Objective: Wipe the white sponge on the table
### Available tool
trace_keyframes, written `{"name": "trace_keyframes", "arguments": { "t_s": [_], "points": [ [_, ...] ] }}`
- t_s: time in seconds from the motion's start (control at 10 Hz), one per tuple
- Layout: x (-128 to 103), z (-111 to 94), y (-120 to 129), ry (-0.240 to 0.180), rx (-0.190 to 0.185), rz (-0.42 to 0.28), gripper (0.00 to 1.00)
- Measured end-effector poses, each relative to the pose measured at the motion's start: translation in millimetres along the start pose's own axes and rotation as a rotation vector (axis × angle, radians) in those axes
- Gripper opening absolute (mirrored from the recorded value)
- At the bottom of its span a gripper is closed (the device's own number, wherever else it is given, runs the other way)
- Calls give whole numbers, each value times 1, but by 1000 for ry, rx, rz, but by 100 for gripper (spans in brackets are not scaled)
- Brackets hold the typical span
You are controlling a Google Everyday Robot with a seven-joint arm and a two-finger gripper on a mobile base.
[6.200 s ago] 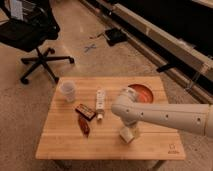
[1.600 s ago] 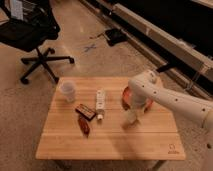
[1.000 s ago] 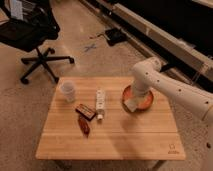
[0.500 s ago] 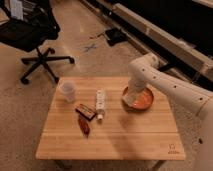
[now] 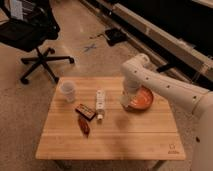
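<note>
The light wood table (image 5: 125, 137) stands in the middle of the camera view, with a small dark logo (image 5: 172, 149) at its near right corner. My white arm (image 5: 165, 87) reaches in from the right and bends down. My gripper (image 5: 125, 103) is well above the table at the left rim of the orange bowl (image 5: 142, 100). I cannot make out the white sponge; whatever is at the gripper's tip is hidden by the wrist.
A white tube (image 5: 100, 104) lies left of the gripper. Further left are a translucent cup (image 5: 68, 91), a dark bar (image 5: 86, 111) and a red-brown item (image 5: 84, 126). A black office chair (image 5: 35, 37) stands on the floor behind the table.
Over the earlier frames my gripper moved from the table's front middle back toward the orange bowl. In the last half second it has kept moving.
</note>
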Motion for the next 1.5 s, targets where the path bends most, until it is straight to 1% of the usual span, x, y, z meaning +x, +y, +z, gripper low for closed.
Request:
{"name": "trace_keyframes", "arguments": {
  "t_s": [0.1, 0.2, 0.3, 0.5, 0.6, 0.7, 1.1, 1.2, 1.3, 1.5],
  "points": [
    [1, 0, 3, 3, -2, -1, 9],
    [3, -1, 3, 0, -3, 5, 8],
    [8, 4, 1, -6, -18, 12, 8],
    [28, 14, -11, -3, -40, 31, 8],
    [44, 18, -16, 6, -53, 44, 8],
    [55, 21, -18, 12, -59, 54, 8],
    [87, 34, -27, 39, -91, 86, 8],
    [91, 36, -26, 49, -98, 92, 8],
    [102, 41, -20, 64, -113, 114, 8],
    [122, 48, -5, 83, -139, 164, 8]
  ]
}}
